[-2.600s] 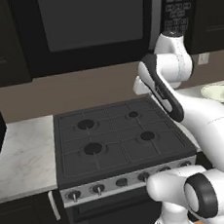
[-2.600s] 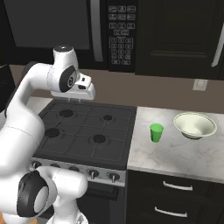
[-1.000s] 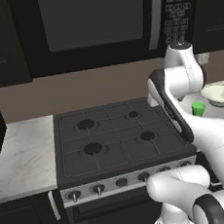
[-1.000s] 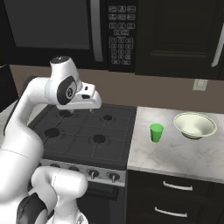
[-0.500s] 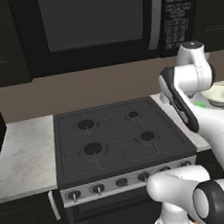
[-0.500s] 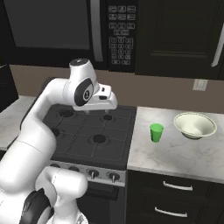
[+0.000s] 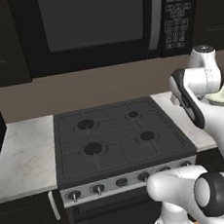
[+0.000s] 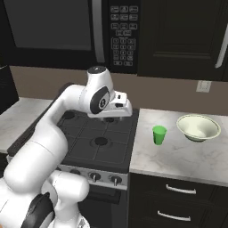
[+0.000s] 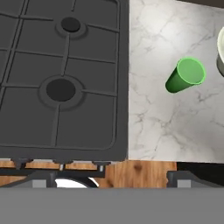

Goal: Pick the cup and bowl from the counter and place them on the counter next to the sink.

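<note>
The small green cup (image 8: 159, 135) stands upright on the marbled counter (image 8: 178, 156), just right of the stovetop. The wide cream bowl (image 8: 198, 127) sits a hand's width to the cup's right, and part of the bowl (image 7: 221, 96) peeks out behind my arm. My gripper (image 8: 112, 117) hangs over the right rear part of the stove, left of the cup and well above it. From the hand camera the cup (image 9: 186, 76) lies up and to the right, with the bowl's rim (image 9: 220, 47) at the edge. My gripper (image 9: 111, 177) is open and holds nothing. The sink is out of view.
The black gas stovetop (image 8: 95, 136) lies under my hand, its knobs along the front. A microwave (image 8: 58, 26) and dark upper cabinets hang above. A second stretch of counter (image 7: 20, 153) lies left of the stove. A wall outlet (image 8: 203, 86) is behind the bowl.
My arm has swung to the right across the stove, bringing the hand from the stove's middle toward the counter edge near the cup. Cup and bowl have not moved.
</note>
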Available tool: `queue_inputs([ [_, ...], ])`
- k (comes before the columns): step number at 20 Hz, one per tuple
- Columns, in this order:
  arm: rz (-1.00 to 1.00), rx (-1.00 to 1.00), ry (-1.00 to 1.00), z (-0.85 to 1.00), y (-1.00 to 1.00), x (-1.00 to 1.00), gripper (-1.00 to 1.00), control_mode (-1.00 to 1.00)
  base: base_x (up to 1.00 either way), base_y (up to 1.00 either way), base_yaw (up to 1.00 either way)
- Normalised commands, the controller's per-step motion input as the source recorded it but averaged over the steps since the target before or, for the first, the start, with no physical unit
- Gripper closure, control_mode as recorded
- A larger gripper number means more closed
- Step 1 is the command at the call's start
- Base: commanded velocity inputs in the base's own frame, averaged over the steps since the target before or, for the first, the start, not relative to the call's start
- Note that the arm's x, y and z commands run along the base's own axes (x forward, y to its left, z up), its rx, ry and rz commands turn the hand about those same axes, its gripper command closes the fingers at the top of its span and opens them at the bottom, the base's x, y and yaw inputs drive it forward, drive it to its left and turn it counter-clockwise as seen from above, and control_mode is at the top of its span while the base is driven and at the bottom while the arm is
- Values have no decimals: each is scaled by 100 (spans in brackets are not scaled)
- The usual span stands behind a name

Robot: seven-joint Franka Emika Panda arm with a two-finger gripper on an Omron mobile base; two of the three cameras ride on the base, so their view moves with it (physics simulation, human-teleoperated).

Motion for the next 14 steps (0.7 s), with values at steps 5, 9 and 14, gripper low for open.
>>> queue_inputs([
  [5, 0, 0, 0, -26, -35, 7, -100, -100, 0, 0, 0],
  [9, 0, 0, 0, -22, -32, 11, -100, -100, 0, 0, 0],
  [14, 0, 0, 0, -16, -30, 22, -100, -100, 0, 0, 0],
])
